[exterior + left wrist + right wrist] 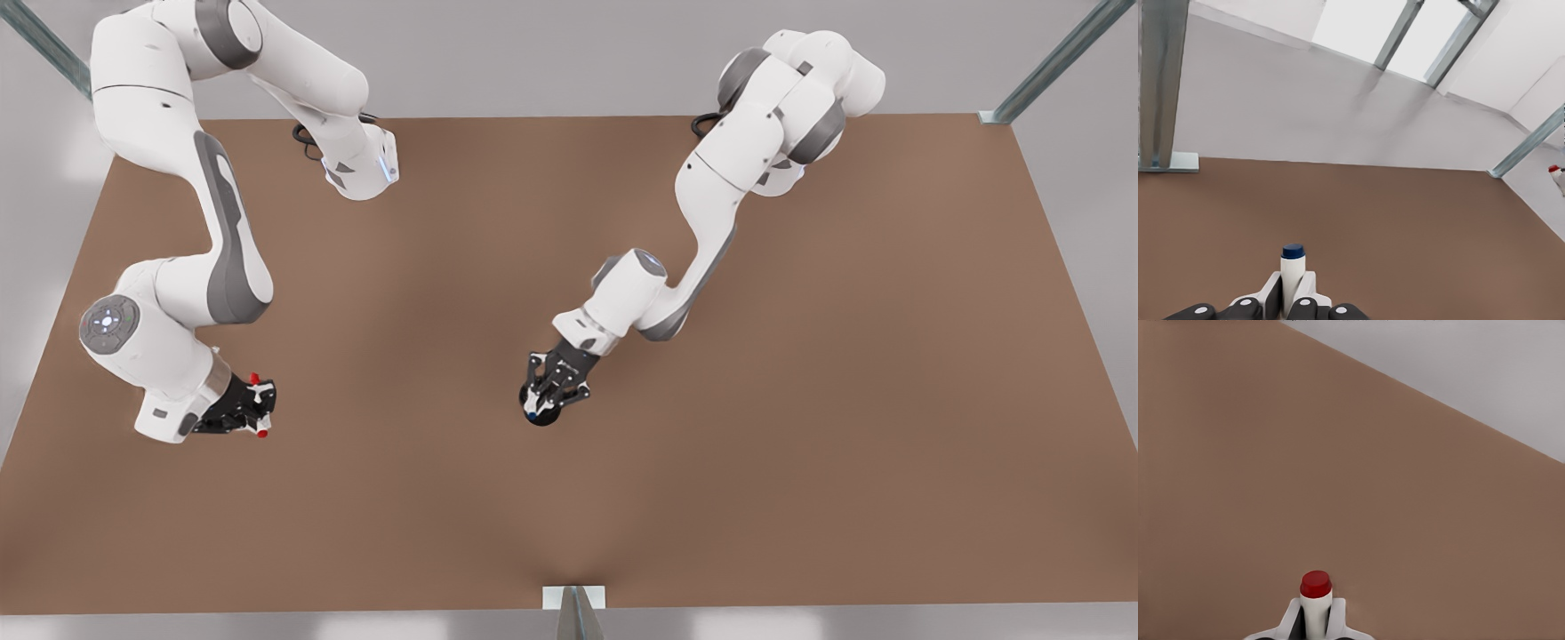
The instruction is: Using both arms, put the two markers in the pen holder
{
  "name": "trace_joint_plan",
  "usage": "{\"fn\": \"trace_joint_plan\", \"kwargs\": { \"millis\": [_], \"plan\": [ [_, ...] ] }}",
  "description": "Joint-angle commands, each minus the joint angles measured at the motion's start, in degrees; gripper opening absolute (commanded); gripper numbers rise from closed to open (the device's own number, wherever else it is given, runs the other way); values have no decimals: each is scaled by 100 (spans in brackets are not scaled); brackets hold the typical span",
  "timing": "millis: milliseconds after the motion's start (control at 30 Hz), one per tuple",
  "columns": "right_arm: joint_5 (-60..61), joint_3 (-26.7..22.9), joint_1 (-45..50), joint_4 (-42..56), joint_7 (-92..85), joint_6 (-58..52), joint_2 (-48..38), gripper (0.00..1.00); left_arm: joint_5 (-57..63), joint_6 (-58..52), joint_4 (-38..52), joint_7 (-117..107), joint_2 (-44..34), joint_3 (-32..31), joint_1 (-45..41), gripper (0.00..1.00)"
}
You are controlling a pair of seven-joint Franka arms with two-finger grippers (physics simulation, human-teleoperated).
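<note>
Left black two-finger gripper [553,396] clenching the blue-capped white marker [1292,270] over the black mesh pen holder [539,414] mid-tabletop, right gripper [253,407] grasping the red-capped white marker [1315,603] over the brown tabletop on the front view's left.

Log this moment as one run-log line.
left gripper: shut on blue marker, over pen holder | right gripper: shut on red marker

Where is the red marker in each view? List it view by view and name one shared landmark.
Front view: the red marker is at the front view's left, gripped in the right claw.
Left wrist view: the marker is small and far off, beyond the table.
Right wrist view: the marker is close up, between the claw's fingers.
Shared landmark: the brown table.
</note>
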Motion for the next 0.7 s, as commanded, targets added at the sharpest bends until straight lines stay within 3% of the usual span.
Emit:
{"fn": "trace_joint_plan", "kwargs": {
  "millis": [0, 433, 467, 500, 533, 600, 667],
  "plan": [
    [-59, 25, 158, -2, 1914, 234, 51, 22, 308, 709, -12, 554, -12, 18, 6, 21],
    [-77, 280, 896, 7, 3241, 489, 33, 22, 431, 709, 198, 625, 533, 141, -117, 25],
    [-77, 280, 966, 7, 3338, 489, 33, 22, 422, 709, 181, 625, 551, 141, -126, 32],
    [-77, 280, 1001, 16, 3408, 541, 42, 22, 422, 709, 181, 634, 542, 141, -134, 80],
    [-68, 280, 1037, 16, 3408, 612, 51, 22, 431, 709, 146, 642, 524, 141, -117, 100],
    [-68, 280, 1054, 16, 3522, 621, 51, 22, 440, 700, 102, 642, 401, 150, -73, 100],
    [-59, 280, 1169, 16, 3619, 682, 51, 22, 826, 463, -267, 730, 76, 44, 585, 100]
  ]
}}
